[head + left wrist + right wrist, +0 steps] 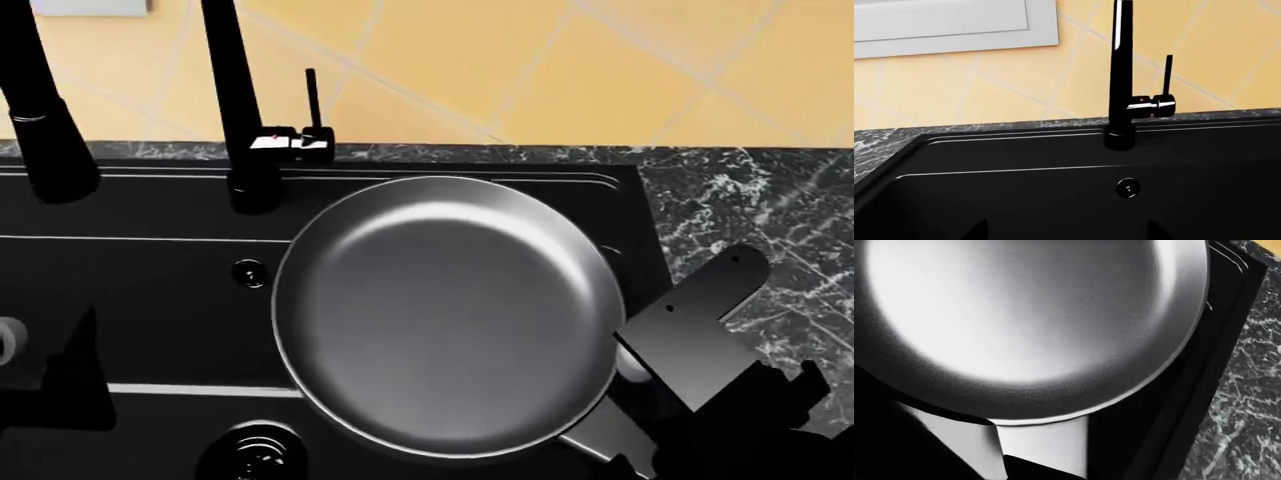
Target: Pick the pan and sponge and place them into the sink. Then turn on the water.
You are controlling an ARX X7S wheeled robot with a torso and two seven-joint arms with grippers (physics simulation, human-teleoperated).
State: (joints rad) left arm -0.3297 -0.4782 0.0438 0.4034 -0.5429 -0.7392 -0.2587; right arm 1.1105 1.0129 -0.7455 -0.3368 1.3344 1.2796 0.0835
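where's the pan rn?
In the head view the pan is over the right part of the sink, right of the faucet, its handle at the right gripper near the counter.

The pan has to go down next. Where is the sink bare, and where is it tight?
Bare basin floor lies between the overflow hole and the drain, left of the pan. Speckled counter right of the sink is also bare. It is tight around the faucet and its lever.
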